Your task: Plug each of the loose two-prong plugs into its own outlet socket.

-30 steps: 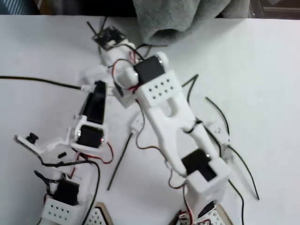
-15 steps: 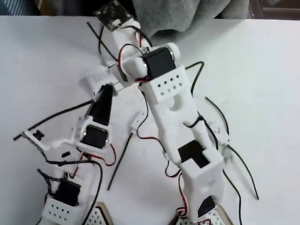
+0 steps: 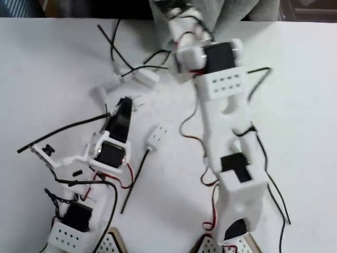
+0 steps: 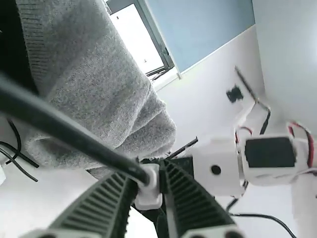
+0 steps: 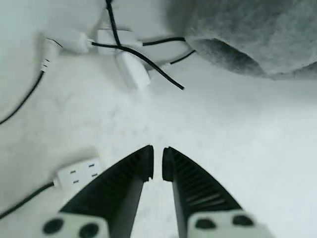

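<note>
Progress: early, by my read. No plug is seated in a socket yet.

L claw [image 4: 150, 172] is clamped on a white plug [image 4: 148, 192], w/ its black cable [image 4: 59, 129] running off to one side. From overhead the L claw [image 3: 124, 105] sits left of centre on the counter [image 3: 47, 63], w/ that cable trailing away to the left.

R claw [image 5: 157, 159] has its jaws almost together w/ nothing between them. It hangs over bare counter toward the far side.

An outlet socket [image 3: 157, 136] lies mid-counter, just right of the L claw. In the R wrist view both slot pairs of the socket [image 5: 79, 173] look empty.

Left to do: get the held plug into a socket, then deal w/ the rest. A cluster of white pieces [image 3: 146, 77] lies farther back. Can't tell which are plugs and which are sockets.

Around: a grey cloth [image 3: 253, 8] at the far edge, close behind that cluster. Loose black cables cross each other around the white pieces.

In the way, prob.: the crossed cables could drag pieces when one is lifted, and the held plug's cable may pull it off line. The R arm [image 3: 226, 110] spans the right side, so both arms may crowd at the centre socket.
</note>
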Action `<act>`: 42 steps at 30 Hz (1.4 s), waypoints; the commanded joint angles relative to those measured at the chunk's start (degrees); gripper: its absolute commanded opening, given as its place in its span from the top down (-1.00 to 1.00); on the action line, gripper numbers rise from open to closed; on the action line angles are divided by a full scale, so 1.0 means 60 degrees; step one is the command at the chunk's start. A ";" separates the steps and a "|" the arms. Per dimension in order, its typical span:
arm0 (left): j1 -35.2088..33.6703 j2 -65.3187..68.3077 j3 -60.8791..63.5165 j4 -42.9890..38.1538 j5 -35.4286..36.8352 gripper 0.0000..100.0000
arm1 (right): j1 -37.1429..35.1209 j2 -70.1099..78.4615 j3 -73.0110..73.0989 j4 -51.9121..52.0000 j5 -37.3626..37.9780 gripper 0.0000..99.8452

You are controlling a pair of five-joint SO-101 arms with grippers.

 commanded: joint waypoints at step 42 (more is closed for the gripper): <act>-0.0315 -0.0051 -0.0059 0.0117 0.0015 0.95 | -0.1341 0.0198 -0.1084 0.0037 0.0659 0.92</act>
